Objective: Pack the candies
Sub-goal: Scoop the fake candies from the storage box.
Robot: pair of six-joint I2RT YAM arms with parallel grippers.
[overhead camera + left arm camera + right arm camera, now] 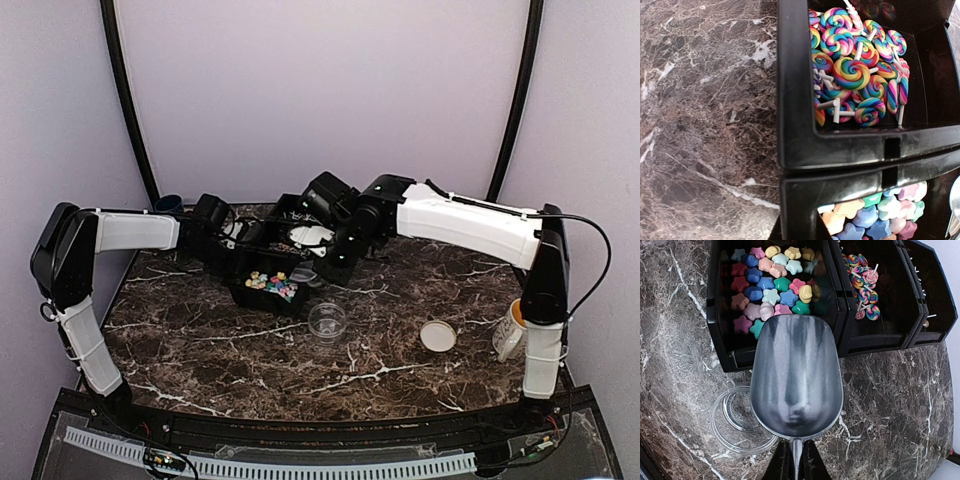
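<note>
The candies are small star-shaped sweets in blue, pink, yellow and green, lying in the front black bin. They also show as candies and candies. My right gripper is shut on the handle of an empty metal scoop. The scoop's front lip reaches over the bin's near wall, just above the sweets. My left gripper is shut on the corner wall of the same black bin; its fingers barely show at the frame's bottom edge.
A neighbouring bin holds swirl lollipops. A clear plastic cup stands on the marble just in front of the bins and the scoop. A round tan lid lies to the right, and a white mug stands by the right arm's base.
</note>
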